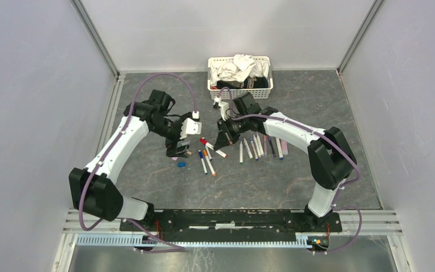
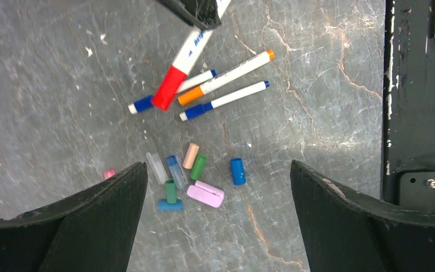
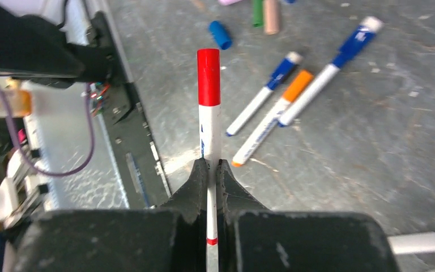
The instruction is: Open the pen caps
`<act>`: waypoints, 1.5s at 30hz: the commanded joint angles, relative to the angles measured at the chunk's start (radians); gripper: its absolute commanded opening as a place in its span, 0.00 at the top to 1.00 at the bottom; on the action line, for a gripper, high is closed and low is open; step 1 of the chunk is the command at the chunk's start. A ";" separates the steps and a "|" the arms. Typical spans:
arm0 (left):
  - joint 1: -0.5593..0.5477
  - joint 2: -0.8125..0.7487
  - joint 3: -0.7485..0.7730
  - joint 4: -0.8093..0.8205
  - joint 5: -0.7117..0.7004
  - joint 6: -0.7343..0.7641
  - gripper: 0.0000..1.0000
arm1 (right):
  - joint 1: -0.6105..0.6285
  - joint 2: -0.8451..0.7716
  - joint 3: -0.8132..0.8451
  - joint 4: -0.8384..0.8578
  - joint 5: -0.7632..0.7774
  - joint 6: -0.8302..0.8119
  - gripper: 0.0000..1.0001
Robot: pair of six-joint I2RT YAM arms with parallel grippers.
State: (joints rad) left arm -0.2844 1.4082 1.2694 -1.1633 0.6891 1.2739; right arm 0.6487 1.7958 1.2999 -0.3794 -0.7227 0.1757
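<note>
Your right jaws clamped the slim white red-capped marker pen (image 3: pixel 209 127) | your left jaws stood wide above loose stubby plastic caps (image 2: pixel 198 167).

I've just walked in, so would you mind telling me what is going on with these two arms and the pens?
The right hand is shut on the white barrel of a red-capped pen, its cap still on. The left hand hangs open above a cluster of loose caps. Three capped pens lie nearby, and a row of other pens lies by the right arm.
</note>
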 commanded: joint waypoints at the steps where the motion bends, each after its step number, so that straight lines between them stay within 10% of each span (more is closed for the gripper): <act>1: -0.070 -0.068 -0.028 0.071 -0.010 0.069 0.00 | 0.011 -0.039 -0.035 0.038 -0.231 0.016 1.00; 16: -0.208 -0.036 -0.088 0.133 -0.112 0.058 0.28 | 0.032 -0.040 -0.083 0.145 -0.355 0.077 1.00; 26: -0.220 -0.034 -0.093 0.137 -0.094 0.061 0.69 | 0.040 -0.021 -0.095 0.280 -0.385 0.189 1.00; 30: -0.225 -0.033 -0.080 0.111 -0.124 0.077 0.96 | 0.044 0.007 -0.088 0.280 -0.363 0.200 0.69; 37: -0.230 -0.025 -0.052 0.066 -0.137 0.105 0.98 | 0.096 0.122 0.040 0.199 -0.359 0.170 0.52; 45: -0.233 -0.036 -0.077 0.032 -0.209 0.164 0.98 | 0.097 0.151 0.065 0.145 -0.349 0.137 1.00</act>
State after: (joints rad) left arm -0.5072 1.3869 1.1828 -1.1110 0.4988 1.3693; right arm 0.7578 1.9579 1.3540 -0.2153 -1.1030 0.3367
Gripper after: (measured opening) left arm 0.148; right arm 0.131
